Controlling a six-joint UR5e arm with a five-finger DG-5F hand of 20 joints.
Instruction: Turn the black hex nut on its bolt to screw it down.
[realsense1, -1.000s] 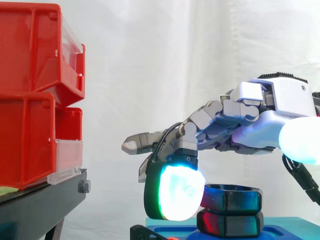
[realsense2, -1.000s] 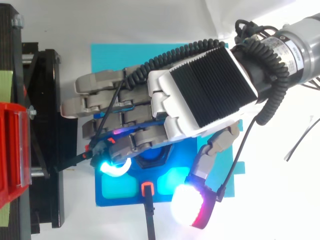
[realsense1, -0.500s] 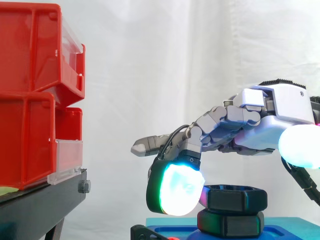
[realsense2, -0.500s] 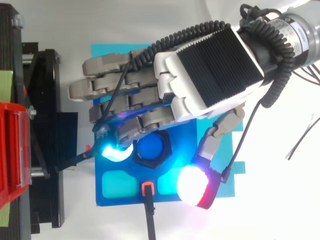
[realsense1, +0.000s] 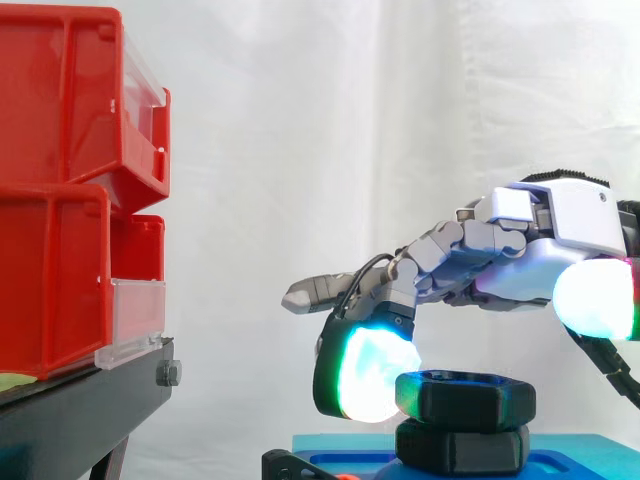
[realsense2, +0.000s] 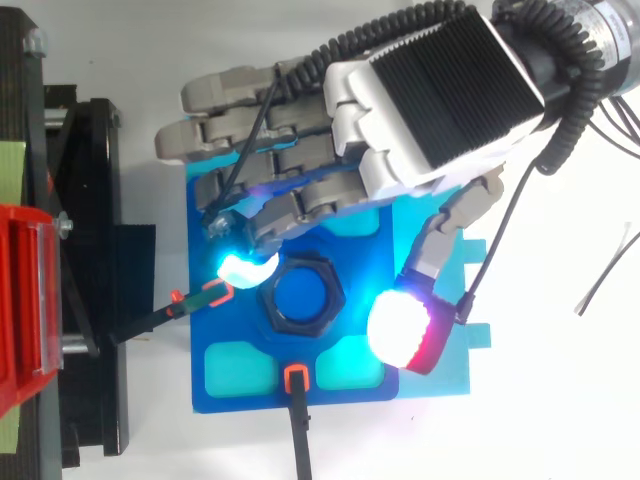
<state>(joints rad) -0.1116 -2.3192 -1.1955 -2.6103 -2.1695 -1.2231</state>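
The black hex nut (realsense2: 302, 298) sits on a blue bolt over a blue baseplate (realsense2: 235, 380). In the side view the nut (realsense1: 465, 397) rides above a second black hex piece (realsense1: 463, 447). My hand (realsense2: 440, 90) hovers over the far side of the plate, its fingers loosely bent. One cyan-glowing fingertip (realsense2: 245, 268) rests at the nut's upper left edge. The thumb's white-red pad (realsense2: 405, 330) stands a small gap off the nut's right side. In the side view the hand (realsense1: 560, 230) reaches in from the right, and the cyan pad (realsense1: 365, 375) hangs beside the nut.
Red bins (realsense1: 70, 190) on a black stand (realsense1: 80, 410) stand to the left. Two black clamp arms with orange tips hold down the plate's front and left edges. A thin dark cable (realsense2: 605, 280) lies on the white table at the right.
The hand has slid off the top of the nut, toward the top of the top view and rightward in the side view. The nut and bolt top now show between the finger pad and the thumb pad.
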